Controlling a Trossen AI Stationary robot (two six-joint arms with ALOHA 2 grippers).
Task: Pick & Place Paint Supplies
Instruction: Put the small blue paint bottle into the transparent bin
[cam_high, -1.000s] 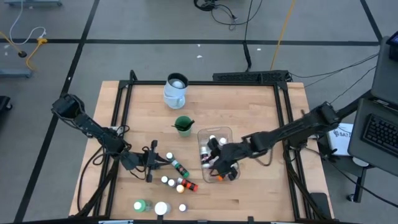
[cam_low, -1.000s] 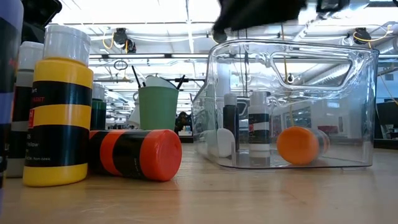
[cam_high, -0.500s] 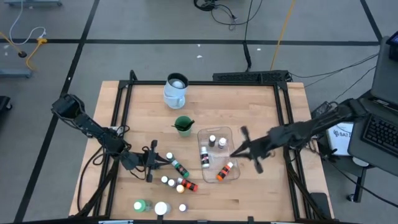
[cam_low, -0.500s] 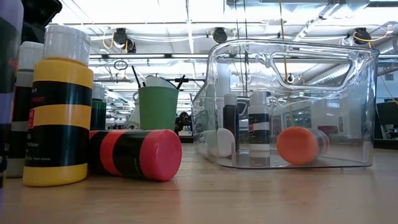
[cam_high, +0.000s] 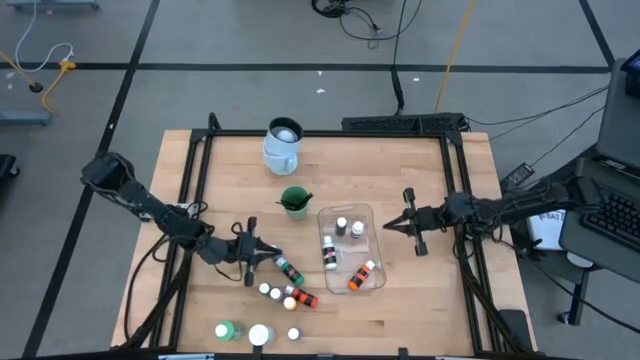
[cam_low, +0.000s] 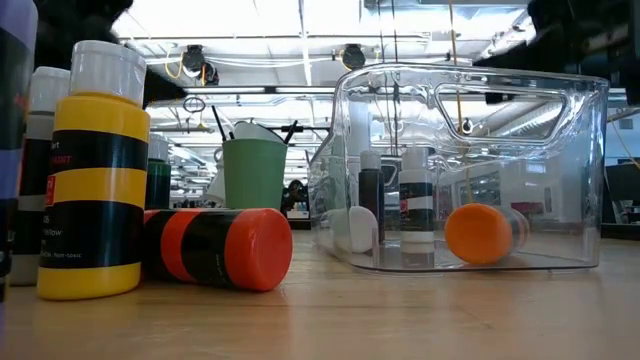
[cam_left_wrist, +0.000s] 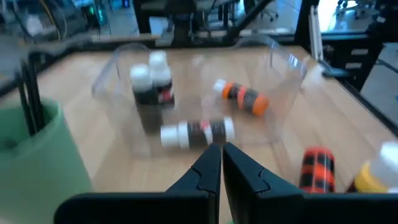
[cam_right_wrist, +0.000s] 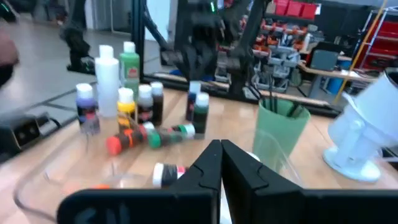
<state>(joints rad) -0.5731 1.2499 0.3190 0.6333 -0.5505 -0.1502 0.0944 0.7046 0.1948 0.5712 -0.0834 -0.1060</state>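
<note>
Bench (cam_high: 420, 170): clear tub (cam_high: 372, 214) right of centre holds four small paint bottles (cam_high: 350, 226), two upright, two lying, one orange with a white cap. More bottles (cam_high: 280, 292) cluster near the front left edge, with a larger green bottle (cam_high: 224, 330) and white jar (cam_high: 259, 334). Left gripper (cam_high: 266, 252), jaws together, empty, beside that cluster. Right gripper (cam_high: 392, 226), jaws together, empty, just right of the tub.
</note>
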